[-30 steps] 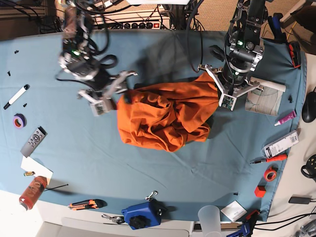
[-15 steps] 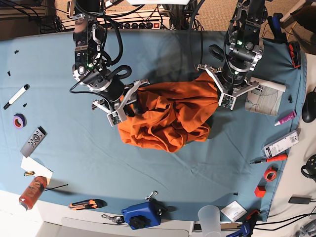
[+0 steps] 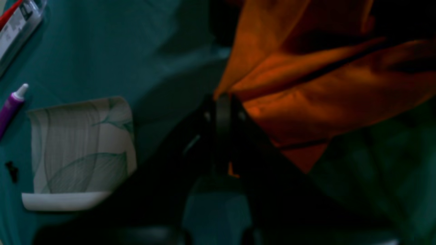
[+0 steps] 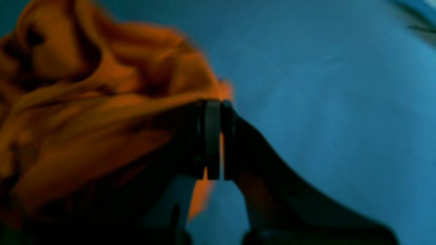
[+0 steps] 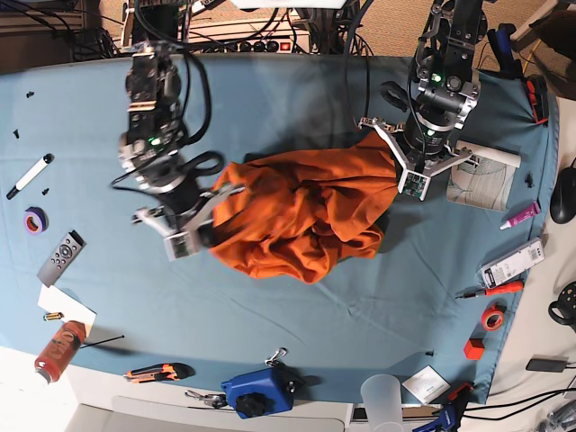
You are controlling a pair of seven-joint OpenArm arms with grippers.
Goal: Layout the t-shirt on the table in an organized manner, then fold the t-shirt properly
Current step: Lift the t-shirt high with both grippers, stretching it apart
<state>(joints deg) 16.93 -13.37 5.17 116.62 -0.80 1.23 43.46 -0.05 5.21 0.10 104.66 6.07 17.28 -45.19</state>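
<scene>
The orange t-shirt (image 5: 301,211) lies crumpled in a heap in the middle of the teal table (image 5: 297,324). My right gripper (image 5: 205,216) is at the shirt's left edge; in the right wrist view it (image 4: 214,103) is shut on a fold of the t-shirt (image 4: 85,112). My left gripper (image 5: 398,155) is at the shirt's upper right corner; in the left wrist view it (image 3: 223,100) is shut on the shirt's hem (image 3: 306,102), which is raised well above the table (image 3: 102,51).
A printed paper (image 5: 481,184), a purple tube (image 5: 520,215) and red tools (image 5: 493,289) lie at the right. A marker (image 5: 30,175), a tape roll (image 5: 34,220) and a remote (image 5: 61,257) lie at the left. A blue device (image 5: 259,391) and a cup (image 5: 382,396) stand at the front edge.
My right gripper came in from the left, closed on the shirt's left edge and pulled it down and to the left. The left arm has held still.
</scene>
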